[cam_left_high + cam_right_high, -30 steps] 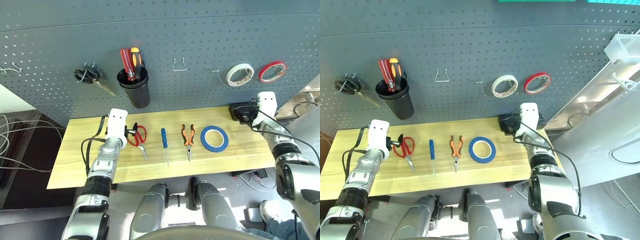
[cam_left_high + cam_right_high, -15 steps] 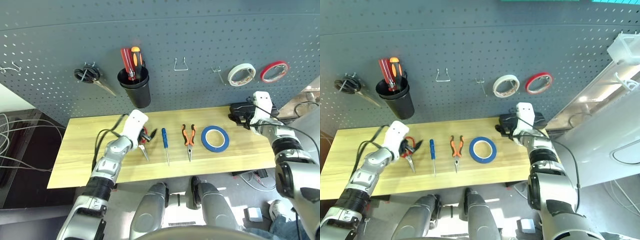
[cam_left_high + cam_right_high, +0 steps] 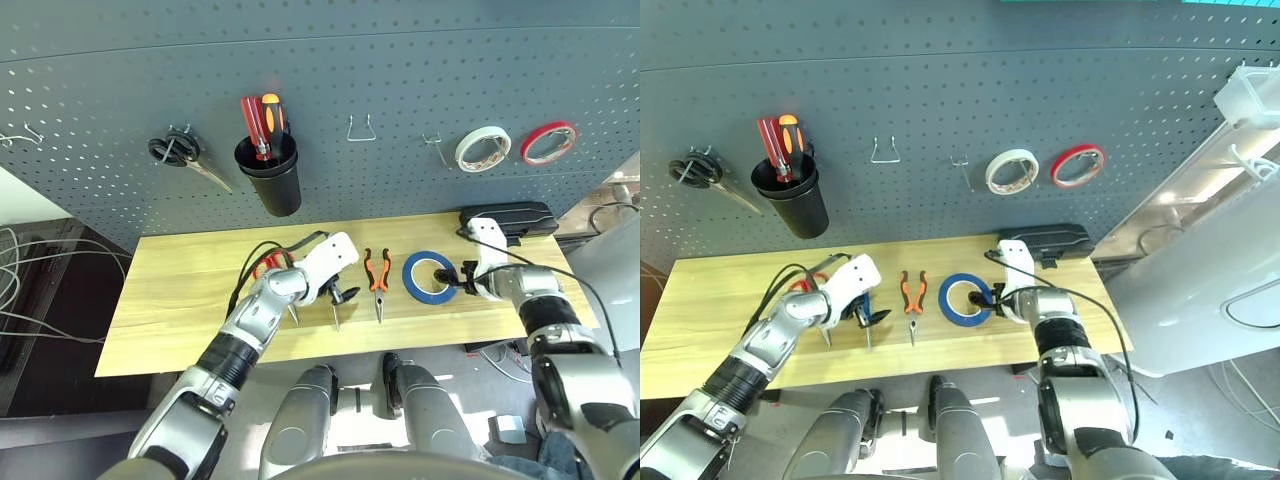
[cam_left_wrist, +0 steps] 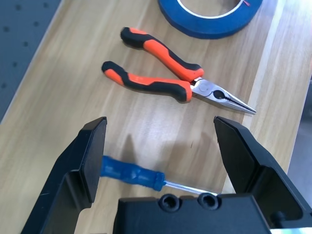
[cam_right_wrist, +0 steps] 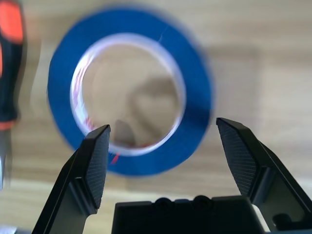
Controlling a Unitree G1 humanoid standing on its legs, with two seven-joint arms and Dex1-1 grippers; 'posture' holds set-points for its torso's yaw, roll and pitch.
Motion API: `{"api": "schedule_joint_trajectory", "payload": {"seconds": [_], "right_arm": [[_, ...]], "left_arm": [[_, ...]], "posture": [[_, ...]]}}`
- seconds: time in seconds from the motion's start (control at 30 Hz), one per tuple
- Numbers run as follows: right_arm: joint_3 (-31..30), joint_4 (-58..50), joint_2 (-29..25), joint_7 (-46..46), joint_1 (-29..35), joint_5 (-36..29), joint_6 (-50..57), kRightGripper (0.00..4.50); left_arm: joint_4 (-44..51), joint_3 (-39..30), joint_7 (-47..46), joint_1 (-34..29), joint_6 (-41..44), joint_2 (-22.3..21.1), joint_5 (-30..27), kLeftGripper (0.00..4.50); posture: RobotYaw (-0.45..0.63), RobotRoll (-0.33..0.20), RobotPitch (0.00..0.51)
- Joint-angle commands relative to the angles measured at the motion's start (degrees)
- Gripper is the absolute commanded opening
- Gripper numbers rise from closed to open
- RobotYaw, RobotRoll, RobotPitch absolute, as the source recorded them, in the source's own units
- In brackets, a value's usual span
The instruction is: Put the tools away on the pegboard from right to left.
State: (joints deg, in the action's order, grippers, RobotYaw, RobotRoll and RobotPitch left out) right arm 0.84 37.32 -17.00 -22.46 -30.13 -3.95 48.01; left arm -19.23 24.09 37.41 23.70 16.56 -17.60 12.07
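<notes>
Right gripper: held low over the table with its fingers spread wide, nothing between them; the blue tape roll is seen just ahead of the fingertips, lying flat.
Left gripper: fingers spread apart and empty, poised above the blue screwdriver, which lies on the wood between and under them.
Pliers: laid flat just beside the screwdriver, orange-and-black handles toward the pegboard, tip toward the robot; the blue tape roll is found near them on the right.
Red scissors: largely hidden behind the left arm, on the table left of the screwdriver.
Table: a pale wooden top with visible grain, set against the wall panel; a black box rests at its far right corner.
Pegboard: dark grey-blue, dotted with holes. From right to left are hung a red tape roll, a white tape roll, two bare metal hooks, a black cup holding red-handled screwdrivers, and black scissors.
Room: cables are seen on the floor at the left.
Writing: no lettering can be read.
</notes>
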Motion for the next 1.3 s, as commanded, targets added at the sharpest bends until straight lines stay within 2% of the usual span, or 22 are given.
{"api": "schedule_joint_trajectory", "payload": {"seconds": [0.03,0.07,0.2,0.43,0.67,0.7,0.73,0.8,0.87,1.07,1.1,1.3], "right_arm": [[-1.22,-8.45,0.23,2.27,3.85,0.53,6.80,4.11],[-1.38,-11.08,0.34,2.84,5.05,0.52,8.58,3.94],[-0.59,-19.74,0.23,4.73,9.04,-0.08,14.53,2.51],[0.19,-25.08,-0.49,5.97,11.35,-0.49,17.16,0.03],[2.96,-31.73,-0.32,6.22,11.96,-2.43,20.83,0.03],[3.53,-32.54,-0.16,6.68,11.86,-2.50,21.25,0.44],[4.36,-32.53,0.13,7.71,11.55,-2.23,20.10,0.62],[4.92,-30.87,0.29,9.11,10.67,-1.62,17.42,1.30],[5.28,-28.81,0.75,10.30,9.94,-1.38,15.06,2.08],[3.72,-17.51,1.70,12.72,6.87,0.71,4.32,4.12],[3.50,-13.55,1.48,12.81,4.79,1.17,1.97,4.48],[4.21,11.71,0.34,12.78,-4.95,2.48,-13.02,4.48]], "left_arm": [[-1.18,0.03,0.01,-0.21,0.41,-0.35,0.67,4.50],[-0.86,-0.21,-0.08,-0.43,0.46,-0.52,0.57,4.50],[-0.40,-0.83,-0.04,-1.34,-0.25,-1.16,0.23,4.50],[-1.47,-1.18,-0.34,-1.28,-1.95,-1.14,-0.06,4.50],[-0.89,-1.22,0.18,-0.88,-3.35,-1.31,-0.17,4.50],[-0.76,-1.40,0.22,-0.92,-3.54,-1.42,-0.30,4.50],[-0.80,-1.53,0.21,-0.91,-3.94,-1.54,-0.35,4.50],[-1.16,-1.70,0.09,-0.84,-4.58,-1.50,-0.36,4.50],[-1.50,-1.79,0.07,-0.80,-4.98,-1.42,-0.29,4.50],[-1.42,-2.19,-0.32,-1.03,-5.52,-1.14,-0.37,4.50],[-1.30,-2.21,-0.35,-1.11,-5.51,-1.13,-0.36,4.50],[1.20,-2.38,-0.49,-2.75,-4.46,-1.26,-0.34,4.50]], "posture": [[0.02,0.000,0.215],[0.01,0.000,0.215],[0.01,0.000,0.208],[-0.01,0.000,0.203],[-0.02,0.000,0.215],[-0.03,0.000,0.215],[-0.03,0.000,0.217],[-0.03,0.000,0.217],[-0.03,0.000,0.217],[-0.02,0.000,0.225],[-0.01,0.000,0.226],[0.00,0.000,0.244]]}}
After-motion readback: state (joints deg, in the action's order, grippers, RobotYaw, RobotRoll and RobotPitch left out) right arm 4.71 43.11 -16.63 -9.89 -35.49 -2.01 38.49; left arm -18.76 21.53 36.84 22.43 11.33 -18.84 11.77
